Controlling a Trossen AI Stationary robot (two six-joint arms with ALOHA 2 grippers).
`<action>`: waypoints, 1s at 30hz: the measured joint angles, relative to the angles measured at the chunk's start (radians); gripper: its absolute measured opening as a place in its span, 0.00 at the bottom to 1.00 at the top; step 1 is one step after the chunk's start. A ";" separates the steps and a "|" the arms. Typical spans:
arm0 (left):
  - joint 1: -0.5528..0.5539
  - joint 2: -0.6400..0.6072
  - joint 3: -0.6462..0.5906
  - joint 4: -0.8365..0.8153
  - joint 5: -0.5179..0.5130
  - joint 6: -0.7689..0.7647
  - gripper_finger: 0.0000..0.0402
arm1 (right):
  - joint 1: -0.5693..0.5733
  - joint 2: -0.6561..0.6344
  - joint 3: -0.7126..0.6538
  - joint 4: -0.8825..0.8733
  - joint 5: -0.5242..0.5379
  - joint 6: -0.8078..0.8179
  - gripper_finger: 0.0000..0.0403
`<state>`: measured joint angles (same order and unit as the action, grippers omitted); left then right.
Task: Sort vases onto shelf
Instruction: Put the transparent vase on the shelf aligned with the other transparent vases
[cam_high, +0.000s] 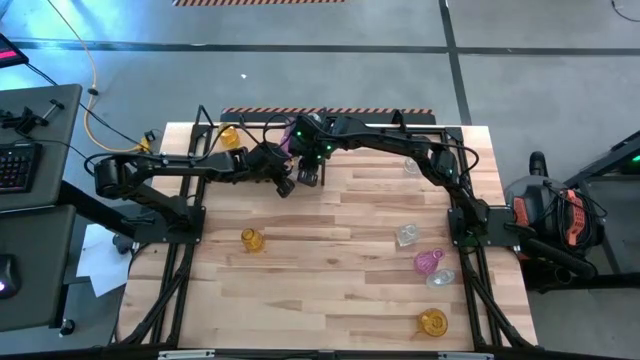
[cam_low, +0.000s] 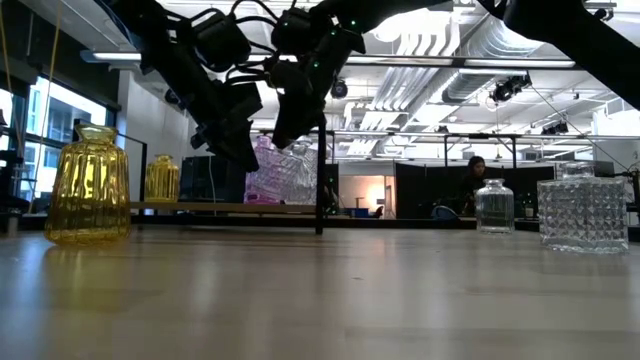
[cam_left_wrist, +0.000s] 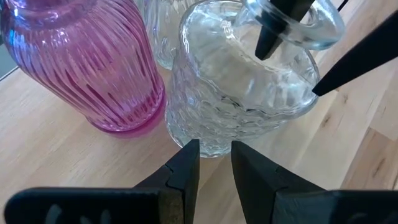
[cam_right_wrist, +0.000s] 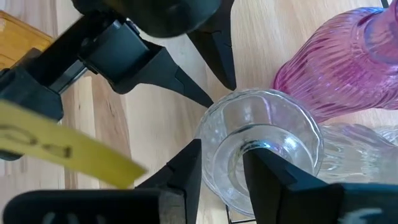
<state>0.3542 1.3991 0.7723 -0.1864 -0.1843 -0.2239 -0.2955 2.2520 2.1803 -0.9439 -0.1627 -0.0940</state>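
We see the left gripper (cam_high: 284, 186), narrowly parted and holding nothing, just at 9 o'clock of the clear vase (cam_left_wrist: 242, 81) on the shelf (cam_high: 262, 113). The right gripper (cam_high: 309, 178) straddles that vase's rim, narrowly parted. A pink vase (cam_left_wrist: 81, 62) touches it.

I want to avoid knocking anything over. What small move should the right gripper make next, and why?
Probably lift the right gripper straight up. One finger sits inside the mouth of the clear vase, which stands on the shelf, and the pink vase is close beside it.
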 joint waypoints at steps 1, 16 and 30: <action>0.000 0.000 0.000 0.000 0.001 0.000 0.22 | 0.000 0.000 0.003 -0.002 -0.001 0.000 0.24; 0.000 0.000 0.003 -0.008 0.023 -0.002 0.22 | -0.005 0.002 0.047 -0.049 -0.026 0.019 0.24; 0.000 0.000 0.003 0.000 0.033 -0.011 0.22 | -0.006 0.001 0.045 -0.061 -0.006 0.029 0.24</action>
<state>0.3538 1.3994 0.7753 -0.1860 -0.1513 -0.2352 -0.3017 2.2528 2.2257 -1.0046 -0.1686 -0.0650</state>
